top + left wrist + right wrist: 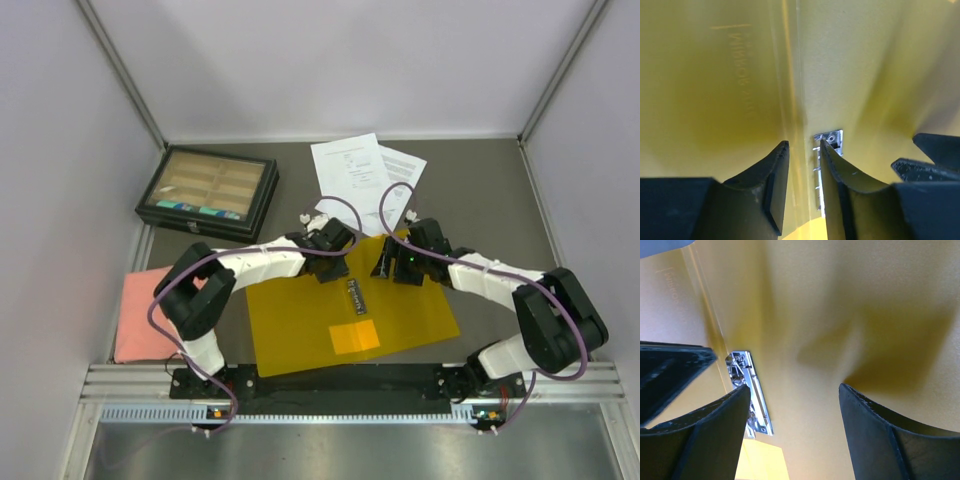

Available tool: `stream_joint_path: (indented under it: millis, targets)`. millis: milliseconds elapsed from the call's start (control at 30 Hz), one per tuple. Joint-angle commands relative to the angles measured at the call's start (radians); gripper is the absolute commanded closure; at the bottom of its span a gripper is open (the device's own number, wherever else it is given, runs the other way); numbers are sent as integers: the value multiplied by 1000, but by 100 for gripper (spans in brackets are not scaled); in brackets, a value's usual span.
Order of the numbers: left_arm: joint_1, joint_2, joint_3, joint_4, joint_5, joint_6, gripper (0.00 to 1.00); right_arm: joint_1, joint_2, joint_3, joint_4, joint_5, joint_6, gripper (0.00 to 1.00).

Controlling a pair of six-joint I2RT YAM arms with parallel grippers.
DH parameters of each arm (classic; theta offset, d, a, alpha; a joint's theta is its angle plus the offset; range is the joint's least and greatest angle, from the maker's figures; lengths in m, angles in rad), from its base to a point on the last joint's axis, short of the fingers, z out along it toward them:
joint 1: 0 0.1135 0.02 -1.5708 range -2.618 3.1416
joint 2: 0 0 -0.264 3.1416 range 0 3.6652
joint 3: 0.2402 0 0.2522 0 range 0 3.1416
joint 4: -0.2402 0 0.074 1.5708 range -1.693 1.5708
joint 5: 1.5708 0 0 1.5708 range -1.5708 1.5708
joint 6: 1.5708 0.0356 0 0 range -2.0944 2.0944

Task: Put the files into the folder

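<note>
Yellow-orange plastic: the folder (300, 325) lies flat mid-table, just ahead of the arm bases and skewed a little, with its metal clip (357, 297) and orange pocket (355, 337) showing near its middle.
Files: white printed sheets (352, 172), fanned slightly and lying on the table past the folder's far corner. None are in the folder yet.
Left gripper (802, 150): its fingers are nearly together, with only a thin slit between them. The folder's spine ridge runs into that slit, and I cannot tell whether it is actually nipped.
Right gripper (795, 392): spread wide over bare yellow sheet and holding nothing, with the clip just beside one finger.
Relation that matters: the files lie straight beyond both grippers, away from the bases. Their long axis runs roughly near-to-far, much like the clip's.
Nearer arm: about even. The left sits near the sheets' near-left corner, the right near the second sheet's corner.
Step, as I judge it: both tools are busy at the folder's far edge, so the paper pickup has not started.
Off to the side: a black compartment box (208, 188) at far left and a pink pad (140, 320) at near left — neither is part of the job.
</note>
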Motion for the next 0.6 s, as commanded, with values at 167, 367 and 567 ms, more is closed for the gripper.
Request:
stream_joint_path:
  millis: [167, 367, 567]
  targets:
    - [-84, 98, 142, -102, -154, -91, 74, 0, 23, -90, -36, -40, -18, 28]
    - [-108, 125, 157, -128, -165, -117, 80, -2, 17, -107, -20, -45, -24, 28]
    - [-115, 130, 154, -148, -176, -140, 86, -2, 18, -118, -2, -51, -24, 28]
